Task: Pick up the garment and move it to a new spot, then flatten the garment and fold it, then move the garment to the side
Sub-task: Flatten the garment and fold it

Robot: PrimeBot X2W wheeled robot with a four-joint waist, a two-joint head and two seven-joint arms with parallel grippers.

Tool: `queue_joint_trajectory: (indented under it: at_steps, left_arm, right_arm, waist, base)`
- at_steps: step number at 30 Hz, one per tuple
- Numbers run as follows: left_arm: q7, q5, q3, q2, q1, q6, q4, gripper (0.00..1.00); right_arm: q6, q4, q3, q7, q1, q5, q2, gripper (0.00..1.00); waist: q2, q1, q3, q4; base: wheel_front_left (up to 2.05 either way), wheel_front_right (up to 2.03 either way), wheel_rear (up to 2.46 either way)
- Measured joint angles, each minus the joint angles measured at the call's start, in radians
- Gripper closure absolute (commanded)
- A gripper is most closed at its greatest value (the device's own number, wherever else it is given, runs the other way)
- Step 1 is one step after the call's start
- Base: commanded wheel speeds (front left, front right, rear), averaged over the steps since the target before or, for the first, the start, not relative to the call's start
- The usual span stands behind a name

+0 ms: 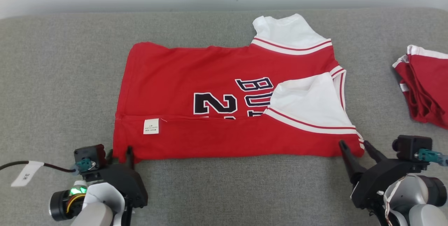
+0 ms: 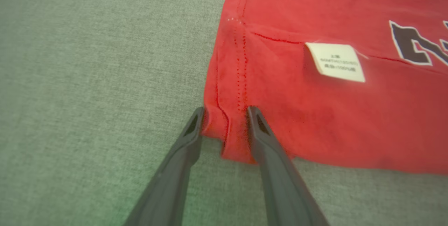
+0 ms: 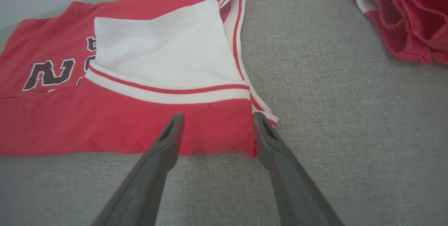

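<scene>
The garment (image 1: 210, 79) is a red jersey with white sleeves, dark numbers and a white label, lying flat on the grey surface with its near long edge folded up over the print. My left gripper (image 1: 120, 152) is at its near left corner. In the left wrist view that gripper (image 2: 224, 114) has its jaws apart, with the hem corner of the garment (image 2: 315, 114) between them. My right gripper (image 1: 353, 143) stands open at the near right corner. In the right wrist view its two fingers straddle the red edge of the garment (image 3: 122, 124) around the gripper (image 3: 217, 115).
A second red and white garment (image 1: 425, 86) lies crumpled at the right edge, also seen in the right wrist view as a bunched heap (image 3: 409, 15). A white tag on a cable (image 1: 26, 173) lies at the near left. The grey padded surface (image 1: 70, 79) ends at a pale wall behind.
</scene>
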State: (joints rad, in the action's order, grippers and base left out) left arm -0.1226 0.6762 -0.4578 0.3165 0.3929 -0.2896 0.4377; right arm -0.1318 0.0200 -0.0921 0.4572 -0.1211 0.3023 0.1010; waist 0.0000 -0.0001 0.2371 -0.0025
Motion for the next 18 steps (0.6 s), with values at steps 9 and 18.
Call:
queue_joint_trajectory:
  at_steps: [9, 18]
  left_arm:
    - [0.048, 0.011, 0.004, -0.042, 0.001, 0.007, -0.001, 1.0]
    - [0.07, 0.012, -0.013, -0.062, 0.028, 0.035, 0.036, 1.0]
  right_arm:
    - [0.0, 0.04, -0.077, 0.0, -0.008, -0.067, -0.035, 0.0]
    - [0.0, 0.08, -0.123, 0.009, -0.032, -0.134, -0.046, 0.0]
  waist:
    - [0.0, 0.0001, 0.043, 0.022]
    - [0.0, 0.0, 0.051, 0.051]
  base:
    - [0.0, 0.0, 0.0]
    - [0.0, 0.0, 0.0]
